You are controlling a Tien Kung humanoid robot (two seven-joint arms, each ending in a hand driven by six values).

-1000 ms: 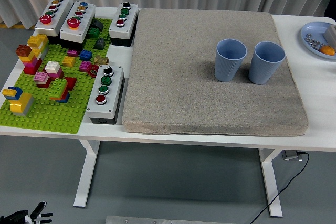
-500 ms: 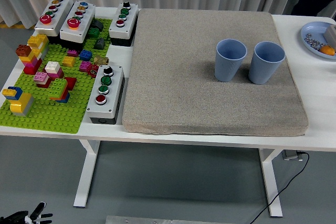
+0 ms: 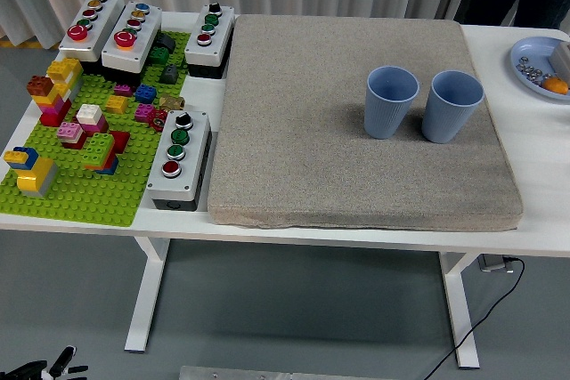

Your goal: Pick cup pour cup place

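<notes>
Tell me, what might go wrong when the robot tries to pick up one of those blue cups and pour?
The two blue cups, left cup and right cup, stand almost touching, so fingers closing on one may knock the other over. They sit on a soft grey mat, which might let a nudged cup tip. The left hand is down below the table edge, so it has a long reach.

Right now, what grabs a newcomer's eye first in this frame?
Two blue cups, the left cup and the right cup, stand upright side by side on the grey mat, right of its middle. At the table's left, a green brick baseplate crowded with colourful blocks sits among grey button boxes. Only the left hand shows, down in the bottom left corner below the table.
</notes>
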